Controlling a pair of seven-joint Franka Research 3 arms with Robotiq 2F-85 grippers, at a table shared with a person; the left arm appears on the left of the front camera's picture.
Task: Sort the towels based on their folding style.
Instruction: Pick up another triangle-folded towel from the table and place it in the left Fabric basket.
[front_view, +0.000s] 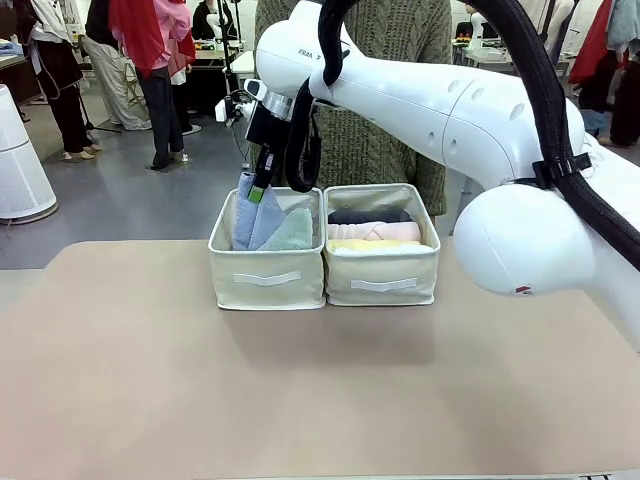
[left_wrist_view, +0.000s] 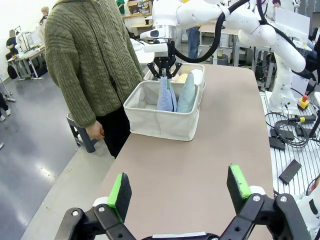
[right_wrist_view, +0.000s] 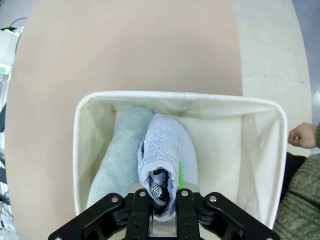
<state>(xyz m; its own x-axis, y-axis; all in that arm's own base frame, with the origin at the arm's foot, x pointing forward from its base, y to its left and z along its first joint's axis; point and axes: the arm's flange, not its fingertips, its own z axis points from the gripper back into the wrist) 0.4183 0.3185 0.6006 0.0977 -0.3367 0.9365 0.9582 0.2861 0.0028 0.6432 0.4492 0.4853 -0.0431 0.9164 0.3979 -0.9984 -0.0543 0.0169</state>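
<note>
Two beige bins stand side by side on the table. In the left bin (front_view: 266, 275) a periwinkle cone-folded towel (front_view: 253, 212) stands beside a pale teal cone towel (front_view: 292, 232). My right gripper (front_view: 262, 185) is shut on the periwinkle towel's tip (right_wrist_view: 162, 155), holding it upright inside that bin; the teal towel (right_wrist_view: 117, 155) lies next to it. The right bin (front_view: 381, 275) holds rolled towels stacked: dark grey (front_view: 368, 215), pink (front_view: 375, 231), yellow (front_view: 372, 244). My left gripper (left_wrist_view: 180, 192) hangs open above the table's end, far from the bins, with nothing between its fingers.
A person in a green cable-knit sweater (front_view: 390, 120) stands right behind the bins, one hand (right_wrist_view: 302, 135) hanging near the left bin's far side. The tan table top (front_view: 300, 390) spreads in front of the bins. Other people move in the background.
</note>
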